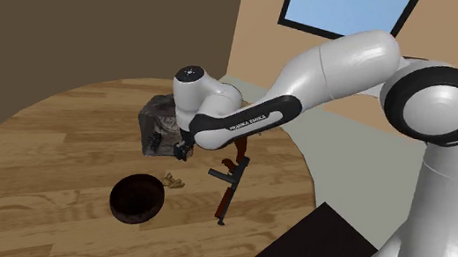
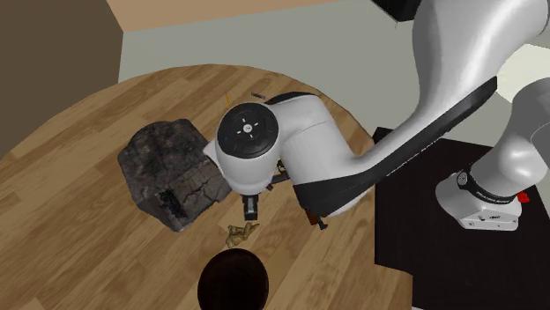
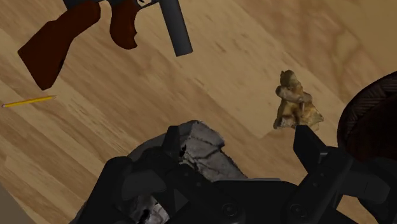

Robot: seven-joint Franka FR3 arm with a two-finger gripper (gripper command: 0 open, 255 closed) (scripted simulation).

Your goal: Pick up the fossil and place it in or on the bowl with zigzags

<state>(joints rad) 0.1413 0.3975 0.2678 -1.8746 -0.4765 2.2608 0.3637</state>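
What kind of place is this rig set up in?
Probably a room in a home, as a simulator renders it: a round wooden table, a window in a tan wall, and a dark bowl among loose odds and ends.

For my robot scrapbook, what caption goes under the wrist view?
Open tool above a wooden table, with a small tan fossil just ahead and a dark bowl nearby.

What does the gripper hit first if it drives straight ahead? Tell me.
Probably bare table, between the rock and the fossil; the fossil lies close off one fingertip of the gripper.
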